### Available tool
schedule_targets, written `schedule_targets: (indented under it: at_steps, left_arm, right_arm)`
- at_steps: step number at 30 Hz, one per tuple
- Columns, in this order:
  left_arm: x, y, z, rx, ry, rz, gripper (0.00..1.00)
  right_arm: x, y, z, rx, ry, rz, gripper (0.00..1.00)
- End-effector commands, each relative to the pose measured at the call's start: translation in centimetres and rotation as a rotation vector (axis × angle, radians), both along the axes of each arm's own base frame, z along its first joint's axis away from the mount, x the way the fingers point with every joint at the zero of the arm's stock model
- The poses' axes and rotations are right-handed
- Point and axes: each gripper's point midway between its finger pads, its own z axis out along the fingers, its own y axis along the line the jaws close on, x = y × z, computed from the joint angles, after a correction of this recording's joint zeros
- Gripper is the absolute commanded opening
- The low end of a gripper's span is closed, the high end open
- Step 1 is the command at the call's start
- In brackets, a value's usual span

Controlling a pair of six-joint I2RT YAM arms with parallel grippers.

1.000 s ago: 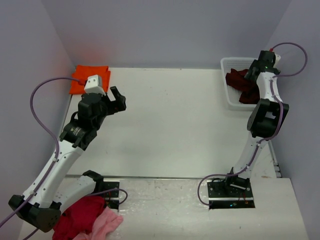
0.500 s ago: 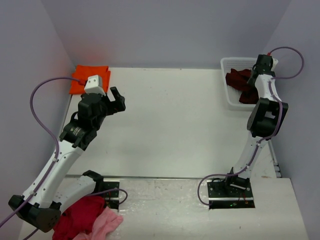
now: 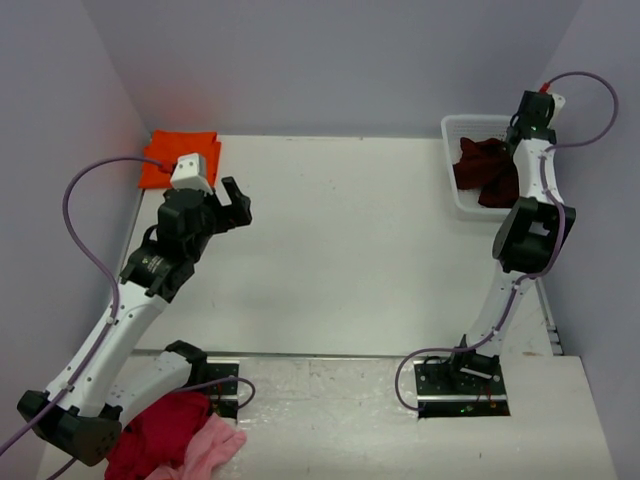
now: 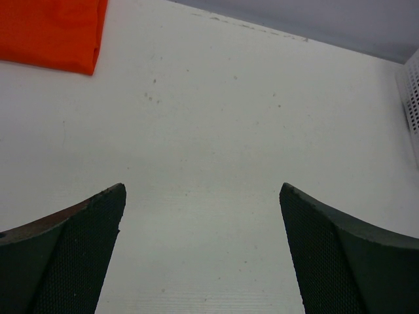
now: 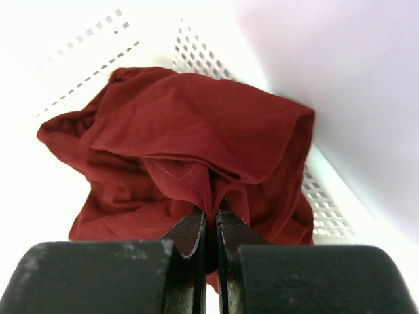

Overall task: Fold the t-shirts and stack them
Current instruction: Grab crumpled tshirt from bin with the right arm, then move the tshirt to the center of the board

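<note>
A crumpled dark maroon t-shirt (image 3: 484,170) (image 5: 190,144) lies in the white perforated basket (image 3: 452,180) at the far right. My right gripper (image 3: 514,140) (image 5: 211,216) reaches over the basket and is shut on a pinched fold of the maroon cloth. A folded bright orange t-shirt (image 3: 165,152) (image 4: 52,29) rests flat at the far left corner. My left gripper (image 3: 232,205) (image 4: 203,196) hovers open over bare table, to the right of the orange t-shirt, with nothing between its fingers.
The basket wall (image 5: 85,72) surrounds the maroon cloth, with the grey side wall (image 5: 340,78) close behind it. A crimson-red garment (image 3: 160,432) and a light pink garment (image 3: 212,450) lie heaped by the left arm's base at the near edge.
My right gripper went from open to shut on the maroon t-shirt and shifted slightly further back over the basket, bunching the cloth upward. The left arm has stayed in place.
</note>
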Motion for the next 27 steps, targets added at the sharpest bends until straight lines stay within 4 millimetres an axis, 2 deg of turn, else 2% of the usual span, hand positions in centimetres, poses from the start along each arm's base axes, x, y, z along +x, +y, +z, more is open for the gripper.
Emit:
schedule_targets:
  at_steps: [1, 2, 3, 5, 6, 8, 9, 10, 11, 13, 14, 16, 17, 19, 20, 21, 23, 24, 25, 26, 27]
  left_arm:
    - [-0.3, -0.1, -0.1, 0.009, -0.009, -0.014, 1.0]
    - [-0.3, -0.1, -0.2, 0.009, -0.006, -0.017, 1.0]
    - [-0.4, -0.1, -0.3, 0.008, -0.004, -0.02, 1.0]
    - [-0.5, -0.3, -0.7, 0.002, 0.005, -0.028, 1.0]
    - [-0.5, -0.3, -0.9, 0.003, 0.008, -0.03, 1.0]
    - [-0.6, -0.4, -1.4, 0.005, 0.016, -0.034, 1.0]
    - [-0.6, -0.3, -1.8, 0.009, 0.021, -0.033, 1.0]
    - [-0.6, -0.3, -2.0, 0.011, 0.027, -0.033, 1.0]
    - [-0.7, -0.4, -2.4, 0.018, 0.034, -0.039, 1.0]
    - [-0.7, -0.3, -2.8, 0.025, 0.037, -0.043, 1.0]
    - [-0.8, -0.2, -3.3, 0.036, 0.046, -0.043, 1.0]
    - [-0.8, -0.2, -3.8, 0.041, 0.05, -0.044, 1.0]
    - [-1.0, -0.3, -4.3, 0.044, 0.061, -0.05, 1.0]
    - [-1.1, -0.2, -4.7, 0.048, 0.069, -0.049, 1.0]
    - [-1.3, -0.1, -5.3, 0.049, 0.078, -0.048, 1.0]
    - [-1.4, -0.1, -5.4, 0.047, 0.08, -0.05, 1.0]
    - [-1.7, -0.3, -6.1, 0.037, 0.094, -0.059, 1.0]
    - [-1.8, -0.3, -6.3, 0.035, 0.1, -0.06, 1.0]
    - [-1.9, -0.4, -6.5, 0.031, 0.105, -0.061, 1.0]
    - [-1.9, -0.5, -6.7, 0.025, 0.111, -0.064, 1.0]
    - [-1.9, -0.6, -6.8, 0.023, 0.115, -0.069, 1.0]
  right_arm:
    - [1.3, 1.6, 5.6, -0.033, -0.12, 0.033, 0.0]
    - [1.8, 2.7, 6.6, -0.026, -0.145, 0.064, 0.0]
    - [2.2, 3.1, 9.1, -0.039, -0.195, 0.076, 0.0]
    - [2.9, 5.2, 12.0, -0.044, -0.247, 0.135, 0.0]
    - [3.2, 5.8, 15.2, -0.062, -0.314, 0.151, 0.0]
    - [3.3, 7.3, 18.4, -0.071, -0.375, 0.191, 0.0]
    - [3.1, 7.9, 21.0, -0.08, -0.433, 0.205, 0.0]
    - [2.9, 8.4, 22.8, -0.094, -0.473, 0.224, 0.0]
    - [2.1, 9.8, 25.4, -0.108, -0.524, 0.253, 0.0]
    - [1.1, 11.4, 29.1, -0.151, -0.592, 0.301, 0.0]
    - [-0.2, 12.7, 31.5, -0.162, -0.639, 0.323, 0.0]
    - [-2.0, 14.2, 35.6, -0.204, -0.724, 0.359, 0.0]
    - [-3.9, 15.7, 38.4, -0.225, -0.781, 0.383, 0.0]
    - [-6.4, 16.7, 42.1, -0.308, -0.851, 0.402, 0.0]
    - [-7.4, 18.9, 43.6, -0.319, -0.886, 0.445, 0.0]
    - [-9.9, 19.2, 46.2, -0.353, -0.94, 0.442, 0.0]
    - [-12.7, 20.5, 48.9, -0.373, -1.014, 0.485, 0.0]
    - [-15.4, 20.8, 50.9, -0.392, -1.065, 0.49, 0.0]
    - [-17.1, 21.2, 52.5, -0.443, -1.106, 0.5, 0.0]
    - [-18.6, 22.8, 53.6, -0.452, -1.143, 0.546, 0.0]
    - [-20.2, 23.3, 54.8, -0.49, -1.173, 0.564, 0.0]
